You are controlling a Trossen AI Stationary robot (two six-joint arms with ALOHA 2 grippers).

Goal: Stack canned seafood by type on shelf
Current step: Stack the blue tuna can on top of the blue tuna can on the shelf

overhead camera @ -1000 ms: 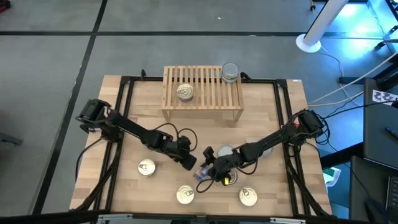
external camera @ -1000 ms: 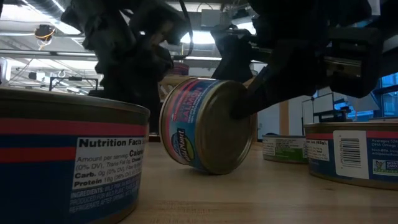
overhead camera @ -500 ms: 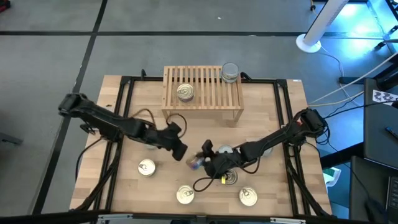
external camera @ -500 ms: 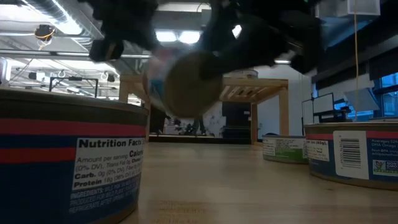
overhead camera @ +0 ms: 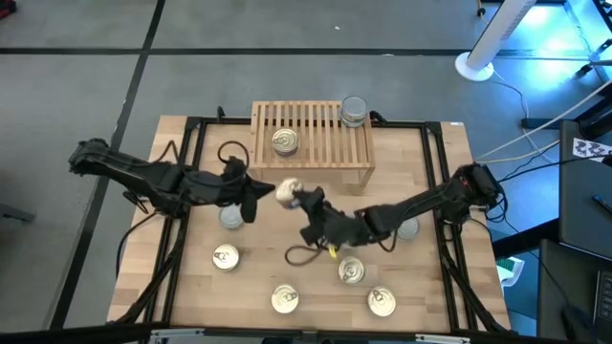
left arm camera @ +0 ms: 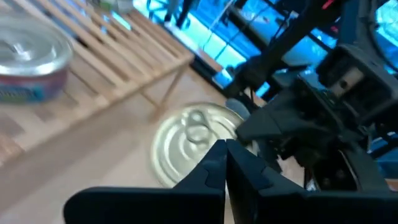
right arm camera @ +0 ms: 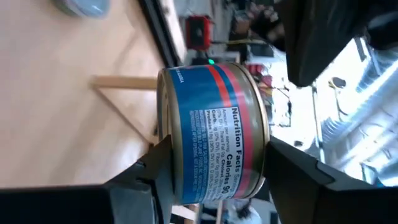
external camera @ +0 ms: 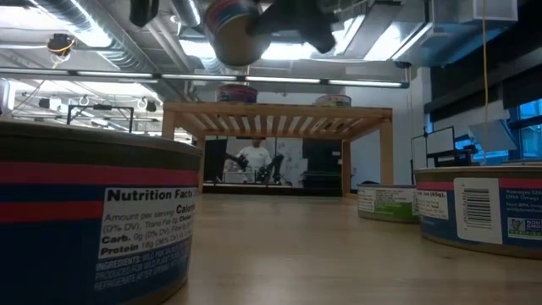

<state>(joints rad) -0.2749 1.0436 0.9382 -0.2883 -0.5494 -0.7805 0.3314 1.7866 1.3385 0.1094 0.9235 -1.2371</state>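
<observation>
Wooden surface (overhead camera: 411, 172) carries seven cans; two more sit on the shelf (overhead camera: 311, 143); right end effector (overhead camera: 292, 196) clamps a tenth can (overhead camera: 286, 192); left end effector (overhead camera: 251, 191) is closed, empty.

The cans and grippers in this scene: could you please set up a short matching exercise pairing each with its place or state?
1. gold-lid can
2. grey-lid can
3. right gripper
4. left gripper

a. shut, holding nothing
b. on the shelf's back right corner
c. holding a lifted can in front of the shelf
d. on the shelf's slats, left of middle

Pairs: 1-d, 2-b, 3-c, 4-a
</observation>
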